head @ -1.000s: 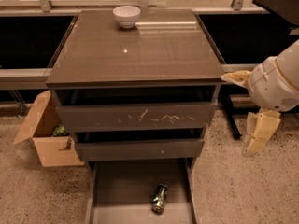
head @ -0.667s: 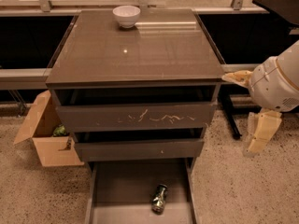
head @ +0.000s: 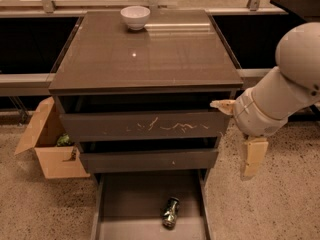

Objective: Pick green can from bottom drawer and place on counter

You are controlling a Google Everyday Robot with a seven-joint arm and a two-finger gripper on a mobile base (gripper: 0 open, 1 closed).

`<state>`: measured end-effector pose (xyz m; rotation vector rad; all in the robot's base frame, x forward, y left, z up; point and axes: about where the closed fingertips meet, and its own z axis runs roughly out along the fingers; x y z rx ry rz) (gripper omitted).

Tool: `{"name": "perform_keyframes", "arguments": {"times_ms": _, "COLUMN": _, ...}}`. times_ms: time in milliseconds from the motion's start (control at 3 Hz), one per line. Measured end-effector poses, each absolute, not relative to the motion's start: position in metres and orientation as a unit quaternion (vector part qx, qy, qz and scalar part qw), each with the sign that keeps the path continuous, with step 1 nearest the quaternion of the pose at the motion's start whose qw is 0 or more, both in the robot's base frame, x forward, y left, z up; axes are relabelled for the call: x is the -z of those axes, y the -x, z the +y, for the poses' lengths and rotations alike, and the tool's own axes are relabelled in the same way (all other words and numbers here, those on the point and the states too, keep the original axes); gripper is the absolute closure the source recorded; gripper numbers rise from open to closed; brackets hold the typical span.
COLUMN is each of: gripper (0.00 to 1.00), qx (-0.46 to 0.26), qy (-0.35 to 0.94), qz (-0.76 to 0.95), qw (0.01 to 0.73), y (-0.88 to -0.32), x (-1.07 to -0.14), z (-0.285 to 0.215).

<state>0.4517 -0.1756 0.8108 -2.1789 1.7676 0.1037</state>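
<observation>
The green can (head: 171, 212) lies on its side on the floor of the pulled-out bottom drawer (head: 127, 196), right of the middle, near the front. The counter (head: 145, 51) is the glossy grey-brown cabinet top above. My gripper (head: 238, 131) hangs at the cabinet's right side, level with the white-scratched drawer (head: 142, 126). It is open and empty. One finger (head: 222, 104) points left at the cabinet's corner and the other (head: 253, 157) points down. The gripper is above and to the right of the can.
A white bowl (head: 135, 17) stands at the counter's back edge. The slimmer plain-fronted drawer (head: 147, 160) overhangs the back of the bottom drawer. An open cardboard box (head: 47, 149) sits on the speckled floor to the left. Dark shelving runs behind on both sides.
My gripper has moved left and down, closer to the cabinet's right side. The can and the drawers have not moved.
</observation>
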Motion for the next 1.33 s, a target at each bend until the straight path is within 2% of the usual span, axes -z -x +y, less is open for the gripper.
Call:
{"name": "perform_keyframes", "arguments": {"times_ms": 667, "gripper": 0.0, "qx": -0.08, "qy": 0.805, "qz": 0.562, "qw": 0.173, "y": -0.464, "x": -0.708, "z": -0.142}}
{"name": "perform_keyframes", "arguments": {"times_ms": 1333, "gripper": 0.0, "qx": -0.074, "qy": 0.812, "qz": 0.553, "qw": 0.172, "y": -0.466, "x": -0.691, "z": -0.135}}
